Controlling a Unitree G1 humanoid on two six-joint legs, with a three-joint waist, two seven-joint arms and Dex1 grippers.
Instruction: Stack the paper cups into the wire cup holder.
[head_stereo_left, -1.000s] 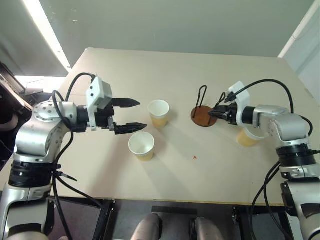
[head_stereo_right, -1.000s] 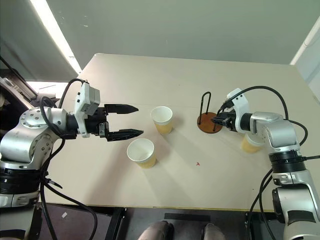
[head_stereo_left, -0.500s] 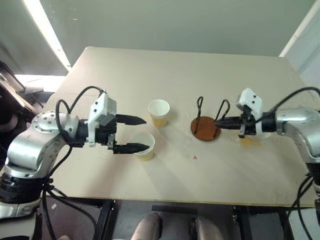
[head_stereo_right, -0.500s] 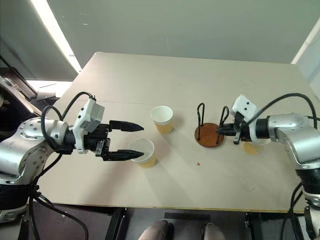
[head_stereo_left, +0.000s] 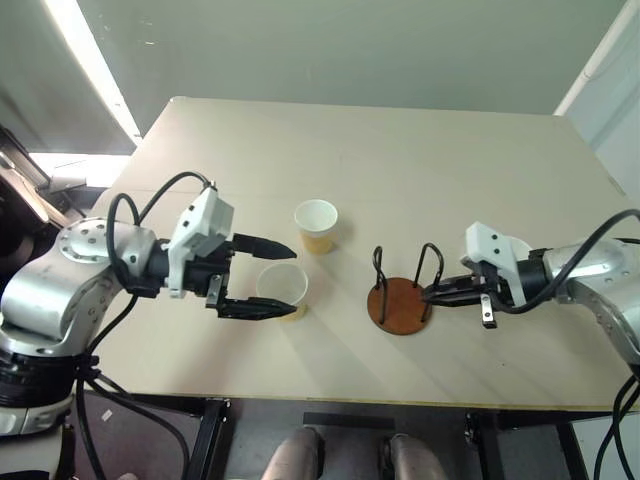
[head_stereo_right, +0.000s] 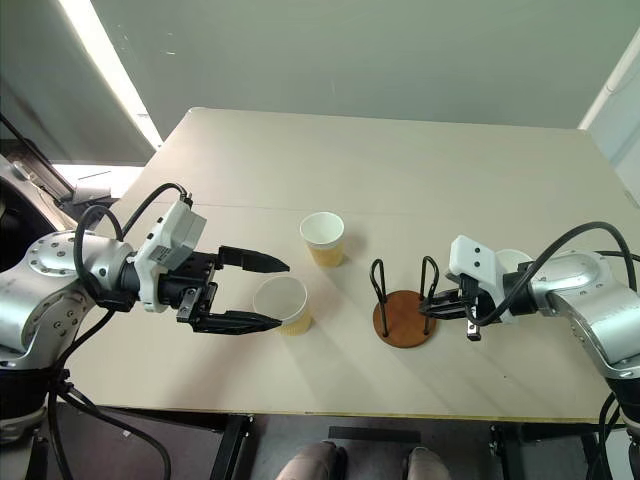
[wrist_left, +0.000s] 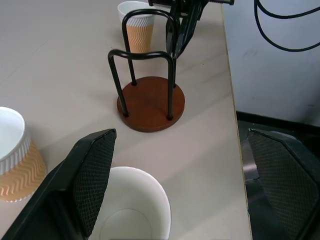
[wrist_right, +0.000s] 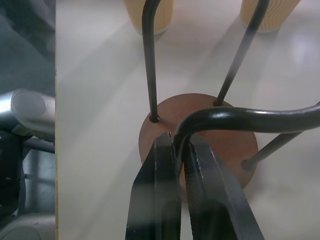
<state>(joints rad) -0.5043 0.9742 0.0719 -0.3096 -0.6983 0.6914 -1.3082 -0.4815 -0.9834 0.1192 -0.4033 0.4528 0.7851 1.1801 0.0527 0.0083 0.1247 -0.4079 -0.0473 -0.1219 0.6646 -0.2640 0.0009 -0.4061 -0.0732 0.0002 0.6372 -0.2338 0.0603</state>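
right claw (wrist_right: 181, 150) clamped on wire cup holder (wrist_right: 200, 130)

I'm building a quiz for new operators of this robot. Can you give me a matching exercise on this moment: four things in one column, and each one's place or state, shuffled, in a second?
Things:
1. left gripper
2. right gripper
3. cup holder
4. far cup

Places or states:
A. stands alone on the table, untouched
B. pinched by one wire loop, no cup in it yet
C. open, fingers on either side of the near cup
D. shut on a wire loop

Pairs: 1-C, 2-D, 3-B, 4-A
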